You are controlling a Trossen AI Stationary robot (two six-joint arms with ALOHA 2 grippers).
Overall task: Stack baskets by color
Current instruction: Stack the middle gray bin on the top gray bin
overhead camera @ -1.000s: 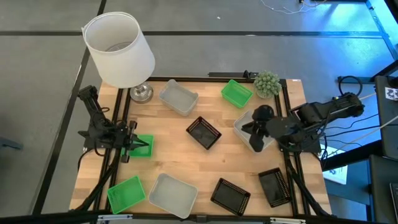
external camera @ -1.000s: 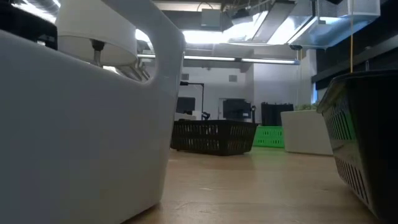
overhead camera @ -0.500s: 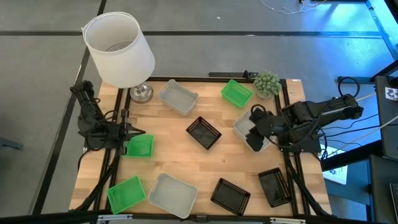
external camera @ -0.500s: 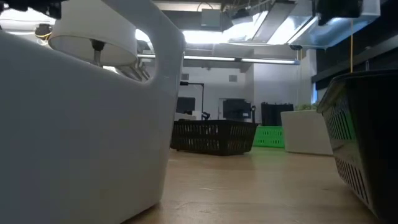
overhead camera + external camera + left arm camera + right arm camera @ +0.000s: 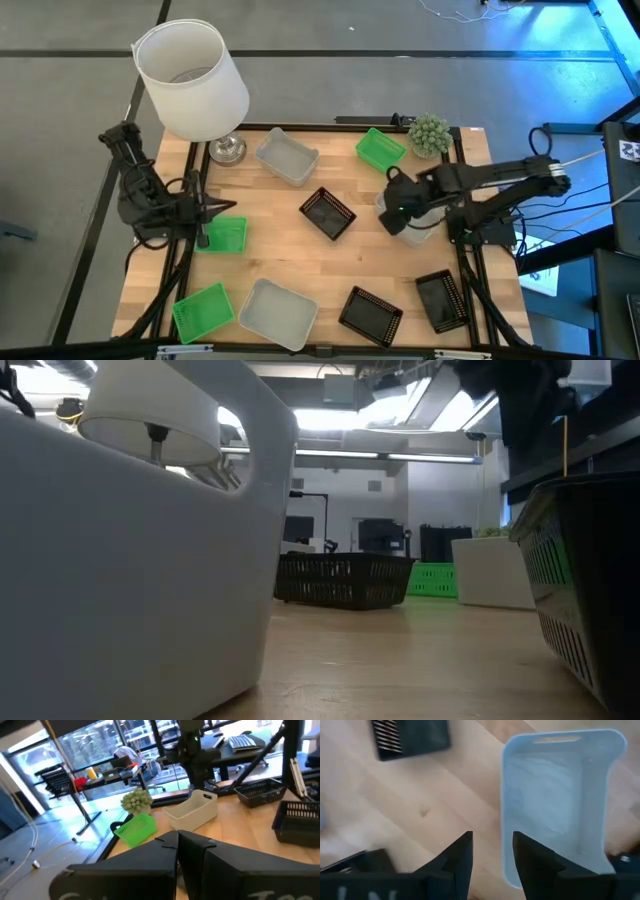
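Nine baskets lie scattered on the desk [image 5: 300, 262], none stacked. Green baskets: one far right of centre [image 5: 380, 149], one at the left edge [image 5: 224, 235], one near left [image 5: 202, 311]. Grey-white baskets: one far, left of centre [image 5: 287, 157], one near [image 5: 279, 312], one at the right [image 5: 410, 222]. Black baskets: one at the centre [image 5: 328, 213], two near right [image 5: 370, 314] [image 5: 441, 299].

Right tool [image 5: 392, 212] hangs over the right grey-white basket's left rim, fingers [image 5: 461, 856] spread apart and released, holding nothing; the wrist view shows that basket [image 5: 560, 795] just beyond them.

Left tool [image 5: 215, 221] is held level, high above the desk, clenched shut; it is well clear of the left-edge green basket.

A white lampshade [image 5: 190, 78] stands at the far left corner, a small green plant [image 5: 430, 132] at the far right.
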